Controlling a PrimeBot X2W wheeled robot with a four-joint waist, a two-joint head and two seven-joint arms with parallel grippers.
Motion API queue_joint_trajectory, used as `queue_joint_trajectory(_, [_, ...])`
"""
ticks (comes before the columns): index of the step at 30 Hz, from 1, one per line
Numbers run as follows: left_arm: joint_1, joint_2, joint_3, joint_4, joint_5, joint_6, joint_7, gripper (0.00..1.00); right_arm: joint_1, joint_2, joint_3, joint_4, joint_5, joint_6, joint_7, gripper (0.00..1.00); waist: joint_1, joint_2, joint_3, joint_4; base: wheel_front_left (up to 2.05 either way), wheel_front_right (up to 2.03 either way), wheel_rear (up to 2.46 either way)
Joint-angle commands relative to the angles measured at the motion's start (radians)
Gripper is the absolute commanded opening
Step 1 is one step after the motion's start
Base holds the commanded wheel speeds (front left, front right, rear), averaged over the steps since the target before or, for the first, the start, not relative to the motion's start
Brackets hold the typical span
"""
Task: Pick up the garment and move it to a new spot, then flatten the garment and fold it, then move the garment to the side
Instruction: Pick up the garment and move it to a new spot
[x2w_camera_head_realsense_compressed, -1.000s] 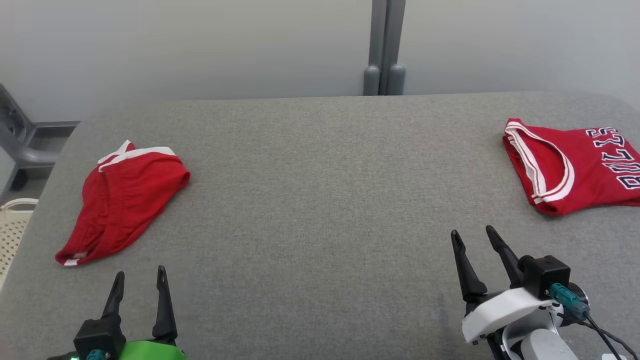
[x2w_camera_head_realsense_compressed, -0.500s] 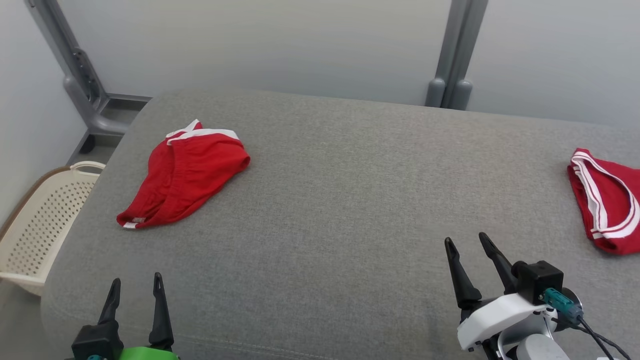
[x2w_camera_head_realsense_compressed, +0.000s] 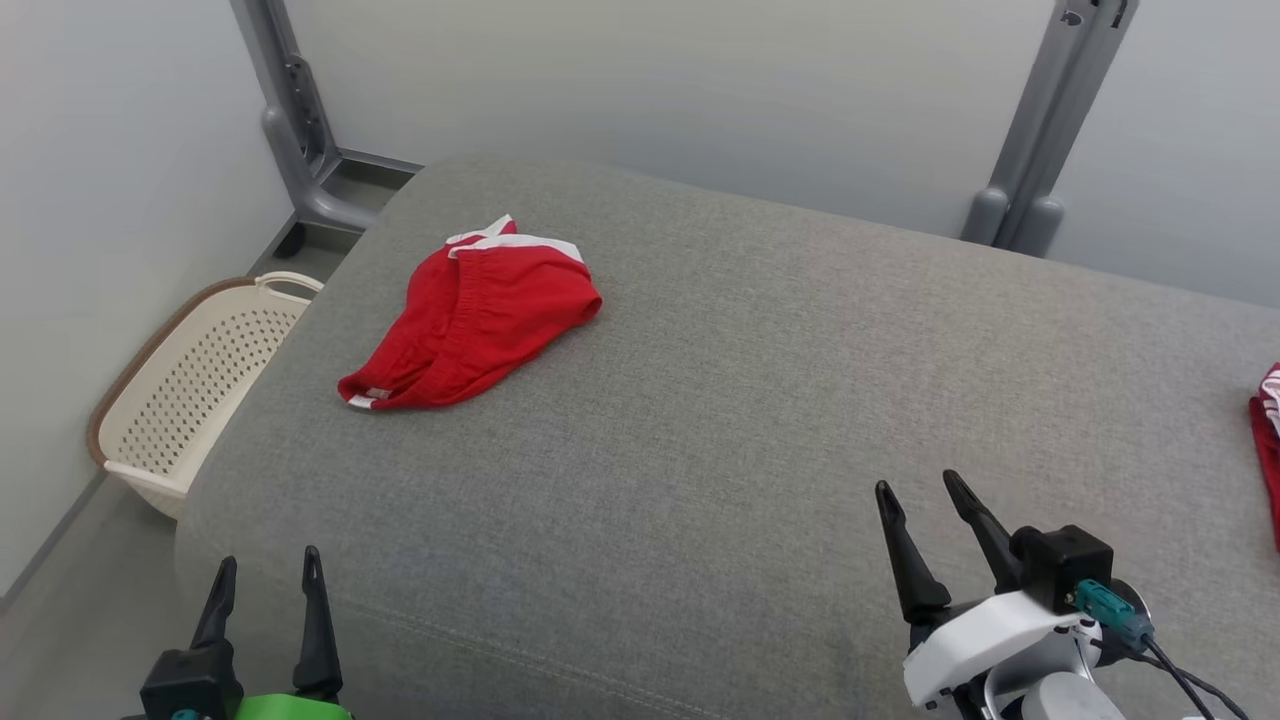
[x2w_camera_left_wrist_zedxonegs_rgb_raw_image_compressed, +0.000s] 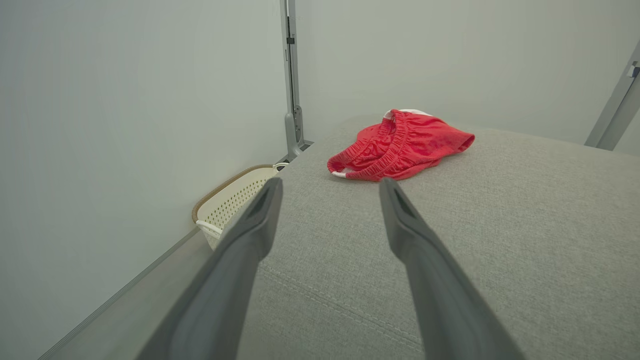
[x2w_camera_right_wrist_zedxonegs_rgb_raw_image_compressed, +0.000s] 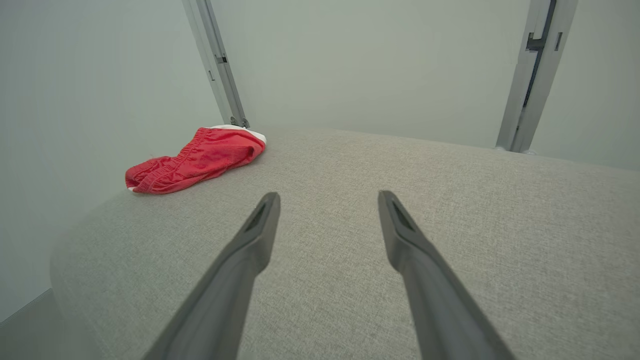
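Shorts (x2w_camera_head_realsense_compressed: 470, 320), crumpled red, gathered waistband, on woven grey cushion (x2w_camera_head_realsense_compressed: 700, 420); left tool (x2w_camera_head_realsense_compressed: 268, 557), right tool (x2w_camera_head_realsense_compressed: 916, 482) wide, empty.

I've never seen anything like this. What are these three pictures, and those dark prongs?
It is a wheeled robot with two arms. The picture showing both arms comes from a camera on its head; the other two come from cameras on its wrists, looking forward along each arm. The prongs are the left fingers and right fingers, both pairs open and holding nothing. Before them lies a grey fabric-covered surface with crumpled red shorts with white trim on it. Another red garment peeks in at the right edge. A cream perforated plastic basket stands on the floor beside it.
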Motion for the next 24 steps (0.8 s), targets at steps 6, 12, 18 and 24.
queue_joint_trajectory(6, [0.014, 0.013, -0.006, -0.008, -0.007, 0.005, 0.001, 1.0, 0.015, 0.002, 0.004, 0.003, 0.007, 0.0, -0.002, 1.0, 0.0, 0.0, -0.005, 0.052, 0.0, 0.0, 0.0])
queue_joint_trajectory(12, [0.015, 0.017, -0.006, -0.011, -0.014, 0.01, 0.0, 1.0, 0.005, 0.003, 0.01, 0.005, 0.005, 0.0, -0.002, 1.0, 0.0, 0.0, 0.002, 0.059, 0.0, 0.0, 0.0])
queue_joint_trajectory(18, [0.001, 0.014, -0.011, -0.012, -0.022, 0.013, -0.001, 1.0, -0.003, 0.0, 0.015, 0.006, 0.002, 0.0, -0.002, 1.0, 0.0, 0.0, 0.015, 0.043, 0.0, 0.0, 0.0])
queue_joint_trajectory(24, [-0.057, 0.015, -0.025, -0.019, -0.034, 0.0, -0.002, 1.0, -0.021, -0.006, 0.023, 0.009, 0.005, 0.0, -0.002, 1.0, 0.0, 0.0, 0.031, 0.011, 0.0, 0.0, 0.0])
